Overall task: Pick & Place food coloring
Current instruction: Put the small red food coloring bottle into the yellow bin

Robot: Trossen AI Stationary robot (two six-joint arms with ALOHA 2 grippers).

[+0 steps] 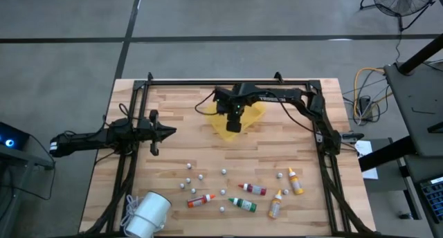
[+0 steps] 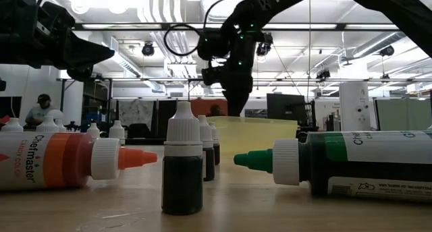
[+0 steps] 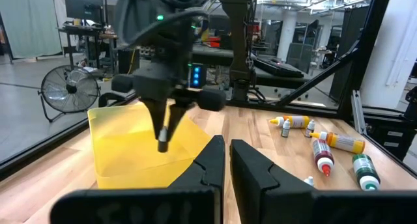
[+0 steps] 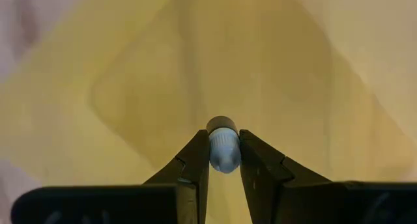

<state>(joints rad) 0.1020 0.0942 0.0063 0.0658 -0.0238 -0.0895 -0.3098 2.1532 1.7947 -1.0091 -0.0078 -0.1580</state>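
My right gripper (image 1: 234,124) hangs over the yellow tray (image 1: 255,112) at the table's far middle, pointing down and shut on a small food coloring bottle with a white cap (image 4: 223,150). Several more food coloring bottles lie near the table's front: red (image 1: 201,200), green (image 1: 243,205), red (image 1: 254,189), yellow (image 1: 276,205) and orange (image 1: 295,181). A dark bottle with a white cap (image 2: 182,168) stands upright. My left gripper (image 1: 170,132) waits shut, level, at the table's left. My right gripper pinches the bottle's white cap (image 4: 225,160) between its two fingers, coming from above and pointing down. The bottle is lifted clear over the tray's floor (image 4: 313,68), and its dark end (image 4: 221,124) points down beyond the fingertips.
Several small white-capped bottles (image 1: 201,176) are scattered among the larger bottles on the wooden table (image 1: 180,106). A white roll (image 1: 148,214) lies at the near left corner. A black frame (image 1: 228,81) runs around the table's edges.
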